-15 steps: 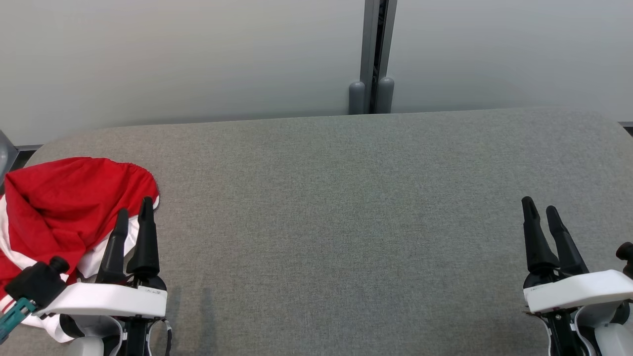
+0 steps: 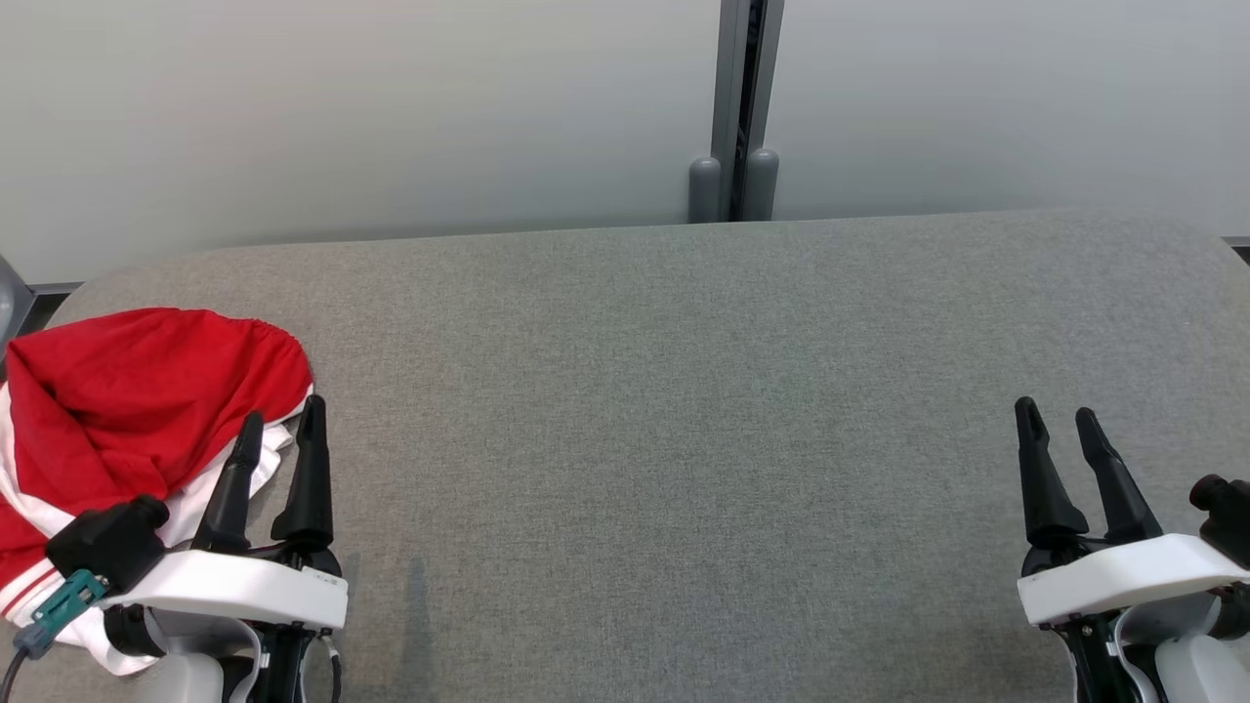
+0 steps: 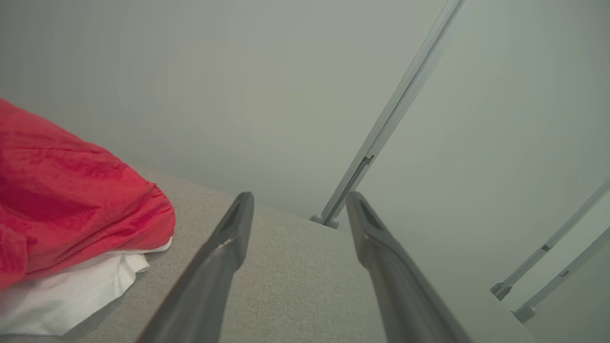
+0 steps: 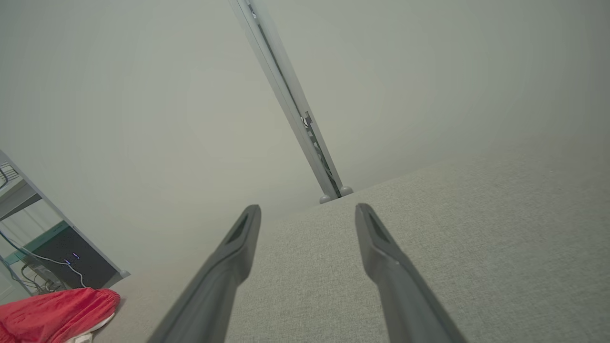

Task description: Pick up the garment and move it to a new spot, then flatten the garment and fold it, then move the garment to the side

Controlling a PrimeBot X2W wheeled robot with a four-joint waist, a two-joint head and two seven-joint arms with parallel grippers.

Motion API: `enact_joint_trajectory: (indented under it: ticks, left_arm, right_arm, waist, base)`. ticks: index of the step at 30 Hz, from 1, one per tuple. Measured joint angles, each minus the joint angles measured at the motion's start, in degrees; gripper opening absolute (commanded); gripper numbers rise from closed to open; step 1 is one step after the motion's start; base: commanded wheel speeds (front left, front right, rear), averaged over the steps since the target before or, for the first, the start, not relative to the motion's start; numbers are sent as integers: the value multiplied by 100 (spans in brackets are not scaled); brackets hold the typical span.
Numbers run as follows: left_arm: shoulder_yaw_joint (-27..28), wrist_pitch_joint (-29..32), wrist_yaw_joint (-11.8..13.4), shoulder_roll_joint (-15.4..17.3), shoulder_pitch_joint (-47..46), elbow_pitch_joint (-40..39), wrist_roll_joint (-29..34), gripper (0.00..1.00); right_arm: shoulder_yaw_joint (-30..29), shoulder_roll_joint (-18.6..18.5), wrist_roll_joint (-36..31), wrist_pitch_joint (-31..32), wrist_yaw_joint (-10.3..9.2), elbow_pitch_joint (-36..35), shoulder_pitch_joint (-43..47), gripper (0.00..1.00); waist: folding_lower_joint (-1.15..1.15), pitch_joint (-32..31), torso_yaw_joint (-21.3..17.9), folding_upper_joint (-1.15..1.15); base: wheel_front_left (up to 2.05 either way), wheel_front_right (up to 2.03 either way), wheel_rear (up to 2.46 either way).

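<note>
The garment (image 2: pixel 127 400), red with white stripes, lies crumpled at the far left of the grey padded table (image 2: pixel 684 391). My left gripper (image 2: pixel 281 425) hovers open at the garment's right edge, nothing between its fingers. In the left wrist view the garment (image 3: pixel 71 200) bulges at the left, beside the open left gripper (image 3: pixel 298 200). My right gripper (image 2: pixel 1055 415) stands open over bare table at the lower right. The right wrist view has the open right gripper (image 4: pixel 307 212) and, far off at the lower left, the garment (image 4: pixel 52 312).
A pale wall with a grey vertical post (image 2: pixel 742 107) runs along the table's far edge. In the right wrist view a shelf with a dark box and cables (image 4: pixel 57 257) stands beyond the table's left end. The wide middle of the table lies between my grippers.
My left gripper has shifted slightly right and toward me, and it has turned a little. The right gripper has turned a little too. The garment has not moved.
</note>
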Motion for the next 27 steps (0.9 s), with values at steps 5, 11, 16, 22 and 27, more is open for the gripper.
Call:
enact_joint_trajectory:
  ticks: [5, 11, 16, 22, 27]
  left_arm:
    - [8, -99, 0, 33, -65, 100, 328, 100]
    - [34, -190, 0, 27, -65, 136, 816, 100]
    - [52, -266, 1, -10, -60, 165, 1168, 100]
    - [60, -350, 1, -26, -30, 268, 1546, 100]
    - [62, -425, 1, -26, 7, 379, 1825, 100]
  right_arm:
    - [44, -7, -249, -62, 4, 85, -39, 100]
    - [75, -40, -560, -140, 5, 226, -88, 100]
    - [85, -43, -798, -192, 5, 352, -92, 100]
    - [85, -43, -1079, -250, 5, 432, -94, 100]
    - [93, -46, -1293, -303, 5, 549, -112, 100]
  waist:
    - [0, 19, -18, 0]
    - [0, 20, -25, 0]
    - [0, 23, -28, 0]
    - [0, 8, -25, 0]
    - [0, -2, -19, 0]
  base:
    - [0, 0, 0]
    - [0, 0, 0]
    - [0, 0, 0]
    - [0, 0, 0]
    - [0, 0, 0]
